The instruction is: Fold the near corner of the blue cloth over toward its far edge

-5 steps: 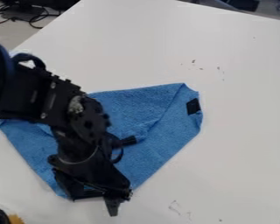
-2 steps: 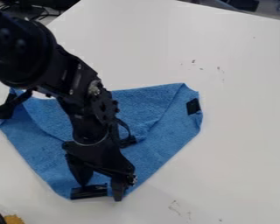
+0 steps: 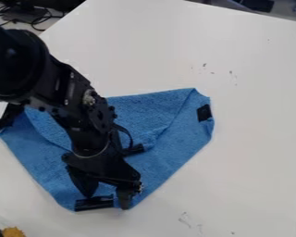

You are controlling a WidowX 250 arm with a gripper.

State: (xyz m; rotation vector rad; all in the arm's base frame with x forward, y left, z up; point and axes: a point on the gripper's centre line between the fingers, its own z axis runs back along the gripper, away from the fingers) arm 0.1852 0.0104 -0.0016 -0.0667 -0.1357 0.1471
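The gripper hangs over the lower corner of a blue cloth, its two fingers apart, pointing down. Beneath and between them lies a black patch at that corner; whether the fingertips touch the cloth is unclear. The cloth is spread on the white table with its upper part folded over. Another black patch marks its right corner, and a dark piece shows near the middle, beside the gripper's wrist. The arm covers part of the cloth's left side.
The white table extends around the cloth, with small dark marks on its surface. A yellow-orange item beside something black sits at the lower left edge. Cables lie beyond the table at the upper left.
The gripper has moved up in the view from below the cloth's edge to over its lower corner. Both fingers now show apart. The cloth looks the same.
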